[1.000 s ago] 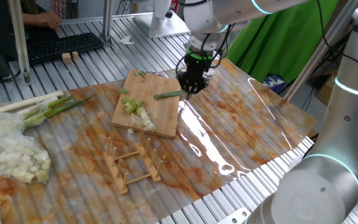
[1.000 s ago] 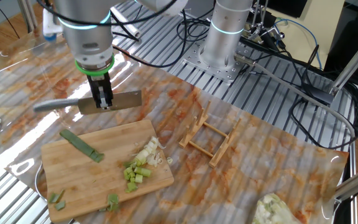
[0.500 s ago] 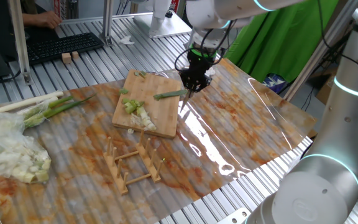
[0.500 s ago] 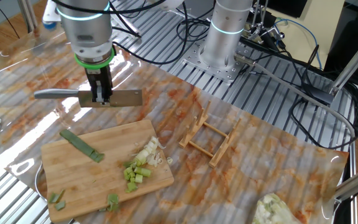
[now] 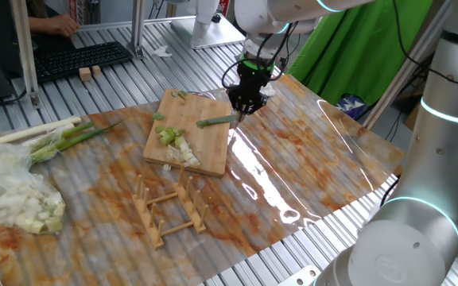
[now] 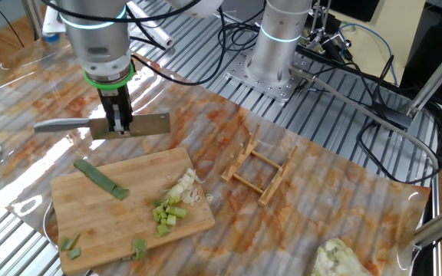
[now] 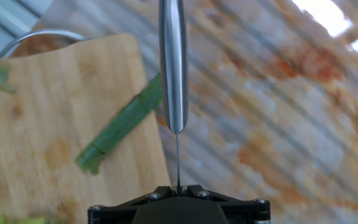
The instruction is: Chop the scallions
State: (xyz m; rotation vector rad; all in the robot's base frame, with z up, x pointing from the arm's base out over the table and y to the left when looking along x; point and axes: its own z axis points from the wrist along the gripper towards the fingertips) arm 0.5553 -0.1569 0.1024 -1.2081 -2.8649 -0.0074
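Note:
A long green piece of scallions (image 6: 100,179) (image 5: 215,121) (image 7: 123,124) lies slantwise on the bamboo cutting board (image 6: 121,222) (image 5: 205,151) (image 7: 42,124). Short white and pale-green cut bits (image 6: 176,198) (image 5: 177,145) are piled nearer the board's other end. My gripper (image 6: 119,126) (image 5: 243,107) (image 7: 178,186) is shut on a knife (image 6: 148,123) (image 7: 173,62), gripping it at the spine. It hangs in the air just beyond the board's edge, blade level, above the stained mat and beside the green piece.
A wooden rack (image 6: 259,172) (image 5: 169,210) stands on the mat near the board. A bundle of whole stalks (image 5: 54,135) and a pale heap in clear plastic (image 5: 14,199) (image 6: 340,257) lie further off. A metal rim (image 7: 36,38) shows under the board's corner.
The gripper and knife have barely moved, still just beyond the board's edge. The scallion pieces have not moved.

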